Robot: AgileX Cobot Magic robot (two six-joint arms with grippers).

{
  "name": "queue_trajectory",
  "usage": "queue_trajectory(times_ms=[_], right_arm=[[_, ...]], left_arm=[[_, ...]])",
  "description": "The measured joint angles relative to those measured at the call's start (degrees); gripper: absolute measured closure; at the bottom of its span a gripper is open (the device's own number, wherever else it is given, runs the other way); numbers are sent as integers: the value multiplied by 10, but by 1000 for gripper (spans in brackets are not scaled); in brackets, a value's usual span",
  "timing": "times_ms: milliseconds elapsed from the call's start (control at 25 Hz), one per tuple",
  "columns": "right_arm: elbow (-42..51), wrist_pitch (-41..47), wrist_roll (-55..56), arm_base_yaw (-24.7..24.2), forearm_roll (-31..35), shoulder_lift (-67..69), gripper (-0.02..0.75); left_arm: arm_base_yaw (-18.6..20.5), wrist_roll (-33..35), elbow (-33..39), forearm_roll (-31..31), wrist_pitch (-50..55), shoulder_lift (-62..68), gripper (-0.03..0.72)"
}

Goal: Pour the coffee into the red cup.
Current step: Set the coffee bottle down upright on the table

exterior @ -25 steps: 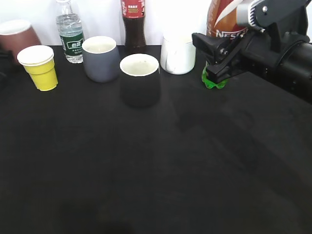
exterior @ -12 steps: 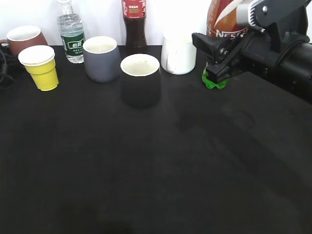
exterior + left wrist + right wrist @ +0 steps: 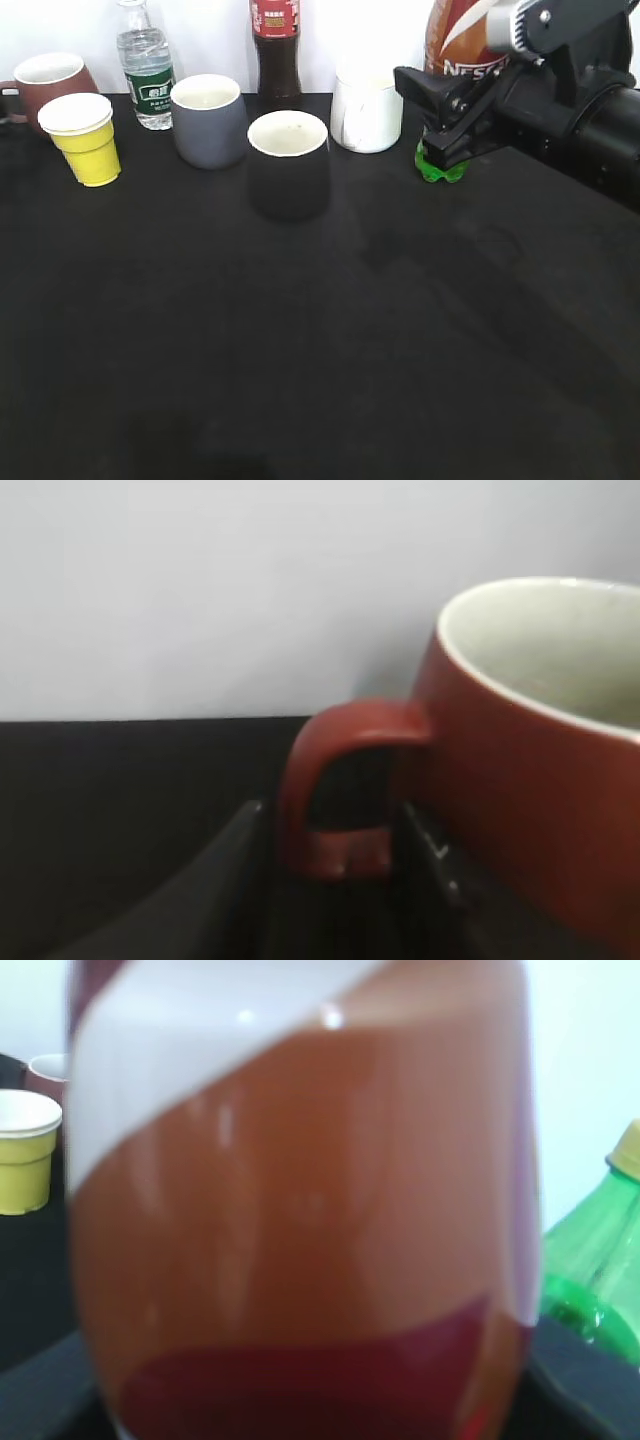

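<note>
The red cup (image 3: 45,85) stands at the far back left, behind a yellow paper cup. In the left wrist view its handle (image 3: 335,780) sits between my left gripper's (image 3: 335,880) two fingers, which are part open. In the exterior view only a dark bit of that gripper (image 3: 8,100) shows at the left edge. The coffee bottle (image 3: 455,40) is at the back right, between the fingers of my right gripper (image 3: 440,120). It fills the right wrist view (image 3: 300,1210), with the jaws showing on both sides of it. Its base is hidden.
Along the back stand a yellow paper cup (image 3: 85,140), a water bottle (image 3: 145,70), a grey cup (image 3: 208,120), a cola bottle (image 3: 275,50), a black cup (image 3: 288,165) and a white cup (image 3: 365,115). A green bottle (image 3: 440,168) stands by the right gripper.
The red cup shifted a little to the right and came to rest behind the yellow cup. A dark cable at the left edge has gone from view. The right arm has not moved.
</note>
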Motion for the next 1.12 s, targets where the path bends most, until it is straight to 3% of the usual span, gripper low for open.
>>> queue_trajectory(times_ms=[240, 400, 520, 640, 720, 760, 960, 1120], right_arm=[[0, 0, 42, 0, 0, 0, 208], [36, 1, 60, 0, 9, -15, 208], [84, 1, 37, -1, 112, -63, 208], [108, 3, -97, -3, 293, -83, 208], [109, 3, -189, -4, 405, -84, 208], [109, 3, -211, -13, 430, -84, 208], [99, 3, -221, -151, 425, -63, 208], [38, 5, -160, -183, 346, 21, 208]], left_arm=[[-5, 0, 211, 1, 0, -240, 377], [-69, 0, 277, 8, 69, -404, 377], [-124, 0, 277, 29, 108, -458, 377], [-171, 0, 277, 31, 138, -463, 377], [-182, 0, 277, 31, 139, -463, 377], [-182, 0, 277, 31, 139, -463, 377], [-182, 0, 277, 31, 140, -463, 377], [-182, 0, 277, 31, 141, -463, 377]])
